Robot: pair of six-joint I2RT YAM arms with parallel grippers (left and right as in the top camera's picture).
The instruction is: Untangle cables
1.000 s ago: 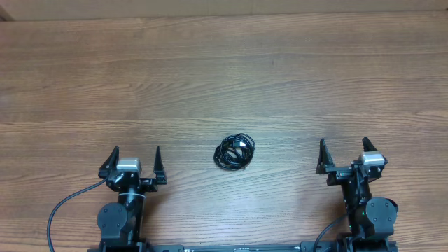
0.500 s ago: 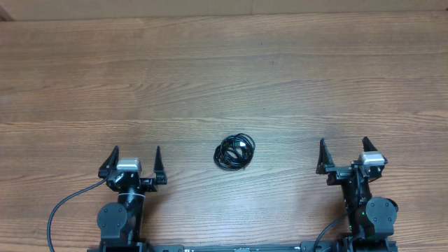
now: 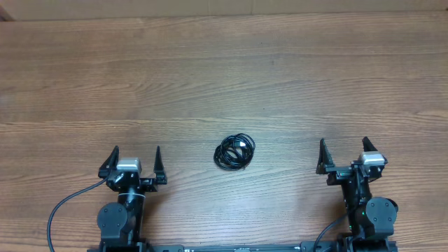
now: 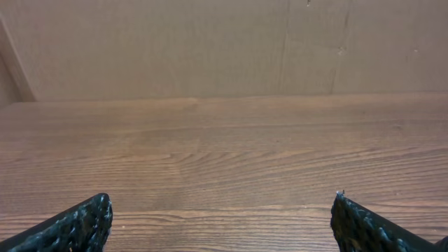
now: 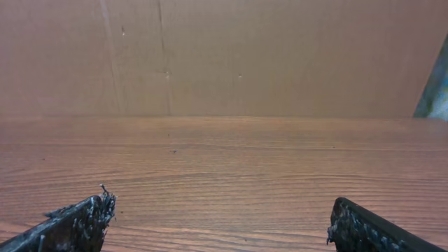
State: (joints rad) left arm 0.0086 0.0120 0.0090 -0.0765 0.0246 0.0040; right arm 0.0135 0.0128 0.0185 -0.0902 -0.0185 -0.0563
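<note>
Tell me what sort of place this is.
Probably a robot lab bench: a wood-grain table, a robot's left hand and right hand, both open, one tangle of cables, and a plain brown panel wall.

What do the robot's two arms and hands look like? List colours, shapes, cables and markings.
Both arms are black with rounded joint housings. The left hand and right hand each carry two pointed black fingers with a rough, pebbled surface, and behind them a small silver-white block. A thick black cable loops from the left arm; the right arm shows a tiny green light. No lettering visible.
</note>
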